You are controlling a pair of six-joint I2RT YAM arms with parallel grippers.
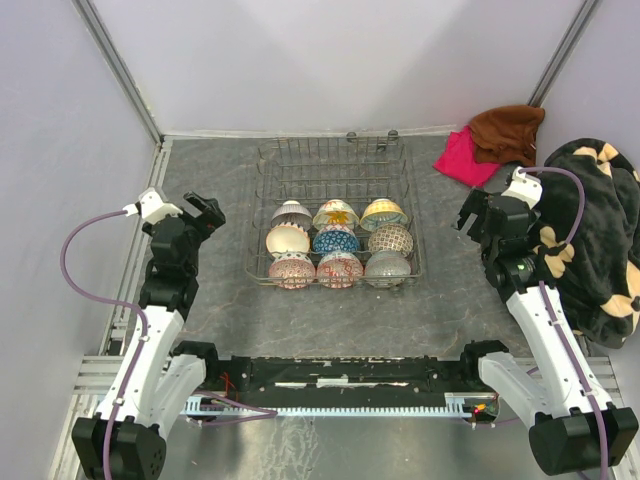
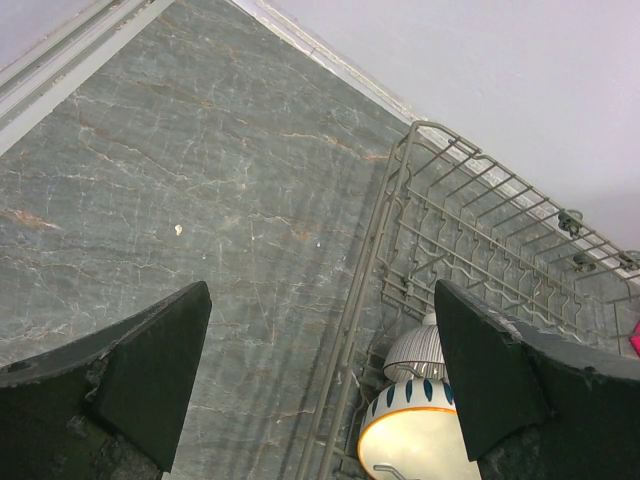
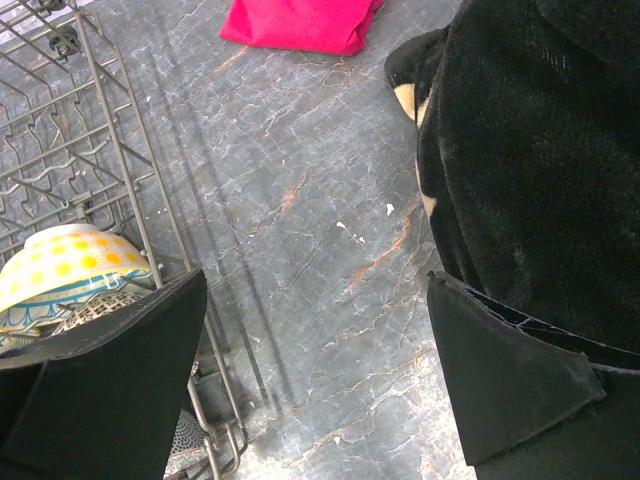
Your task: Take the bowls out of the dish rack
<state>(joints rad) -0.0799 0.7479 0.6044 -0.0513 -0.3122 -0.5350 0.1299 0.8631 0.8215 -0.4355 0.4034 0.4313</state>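
Note:
The grey wire dish rack (image 1: 335, 165) stands mid-table with several patterned bowls (image 1: 336, 241) in three rows in its near half. My left gripper (image 1: 207, 213) is open and empty, left of the rack. In the left wrist view (image 2: 320, 330) it hangs over bare table beside the rack's left wall (image 2: 375, 260), with a striped bowl (image 2: 418, 352) and a cream blue-petalled bowl (image 2: 415, 435) in sight. My right gripper (image 1: 474, 214) is open and empty, right of the rack. In the right wrist view (image 3: 315, 330) a yellow-dotted bowl (image 3: 65, 265) shows in the rack (image 3: 110, 150).
A black-and-cream blanket (image 1: 595, 225) is heaped at the right edge, close behind my right arm, and fills the right of the right wrist view (image 3: 540, 150). A pink cloth (image 1: 465, 158) and a brown cloth (image 1: 507, 130) lie at the far right.

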